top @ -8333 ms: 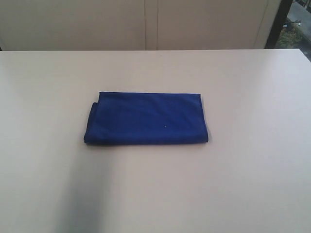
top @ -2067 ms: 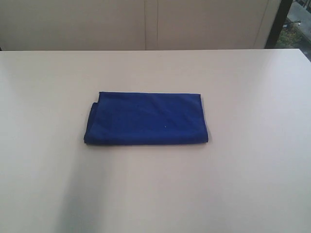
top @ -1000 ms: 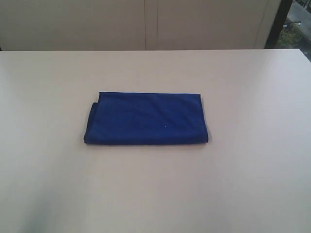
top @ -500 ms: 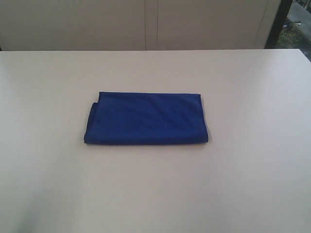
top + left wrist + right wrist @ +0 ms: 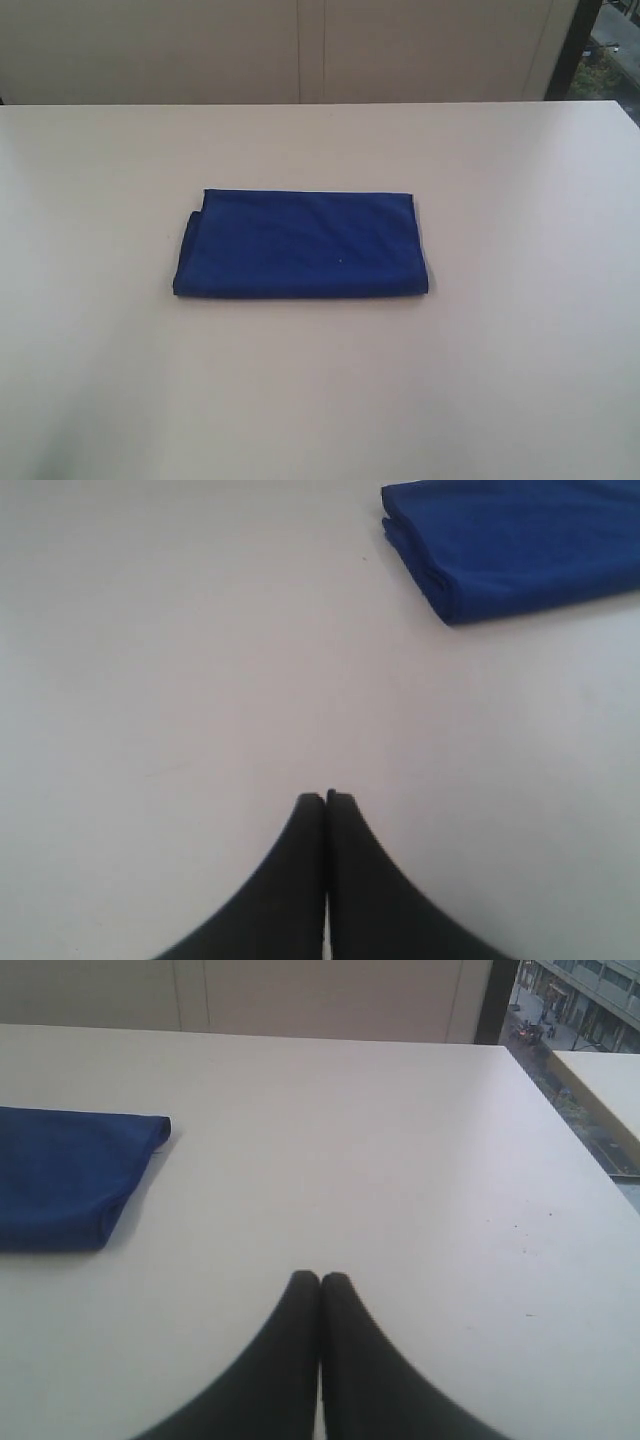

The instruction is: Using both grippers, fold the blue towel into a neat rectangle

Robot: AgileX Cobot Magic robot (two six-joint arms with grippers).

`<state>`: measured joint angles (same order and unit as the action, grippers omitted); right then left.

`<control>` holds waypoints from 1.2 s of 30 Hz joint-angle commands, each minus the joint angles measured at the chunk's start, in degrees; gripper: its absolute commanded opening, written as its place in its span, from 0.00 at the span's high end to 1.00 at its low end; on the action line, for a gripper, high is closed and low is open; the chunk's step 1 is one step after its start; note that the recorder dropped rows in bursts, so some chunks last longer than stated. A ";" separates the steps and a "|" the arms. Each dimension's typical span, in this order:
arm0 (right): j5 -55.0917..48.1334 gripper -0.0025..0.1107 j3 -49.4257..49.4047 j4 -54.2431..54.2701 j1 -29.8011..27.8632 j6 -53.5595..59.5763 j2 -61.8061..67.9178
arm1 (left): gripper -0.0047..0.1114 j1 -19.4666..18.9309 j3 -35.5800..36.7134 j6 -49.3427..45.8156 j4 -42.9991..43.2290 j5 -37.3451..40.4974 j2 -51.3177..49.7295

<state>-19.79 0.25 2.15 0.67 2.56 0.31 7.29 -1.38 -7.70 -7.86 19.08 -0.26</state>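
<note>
The blue towel [image 5: 300, 245] lies folded into a flat rectangle in the middle of the white table [image 5: 500, 380], its layers showing at the left end. Neither arm shows in the exterior view. In the left wrist view my left gripper [image 5: 326, 798] is shut with nothing in it, over bare table, well apart from the towel's corner [image 5: 510, 545]. My right gripper [image 5: 320, 1278] is shut and empty too, with the towel's other end [image 5: 70, 1175] lying off to one side of it.
A pale wall with panel seams [image 5: 310, 50] stands behind the table's far edge. A window with a dark frame [image 5: 495, 1000] and a street outside is beyond the table's right corner.
The towel has stayed put. The grey shadow on the table's near left has moved left and grown fainter.
</note>
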 commanded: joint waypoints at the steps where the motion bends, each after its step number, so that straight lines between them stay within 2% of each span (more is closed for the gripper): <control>1: 0.61 0.98 -0.25 -0.51 0.46 -0.25 -0.31 | 0.96 -0.19 0.18 0.36 0.03 -0.20 0.26; 15: 0.61 0.98 -0.25 -0.51 0.46 -0.25 -0.31 | 0.96 -0.32 1.38 0.36 0.03 1.07 0.26; 21: 0.61 0.98 -0.25 -0.51 0.46 -0.25 -0.31 | 0.96 -1.92 1.38 0.25 -0.12 1.07 0.26; 30: 0.61 0.98 -0.25 -0.51 0.46 -0.25 -0.31 | 0.96 -6.55 1.38 0.36 -0.58 1.07 0.26; 36: 0.61 0.98 -0.25 -0.51 0.46 -0.25 -0.31 | 0.96 -7.51 1.38 0.36 -0.70 1.07 0.26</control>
<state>-19.79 0.25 2.15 0.67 2.56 0.31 0.00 -0.57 -7.60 -7.82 19.57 -0.26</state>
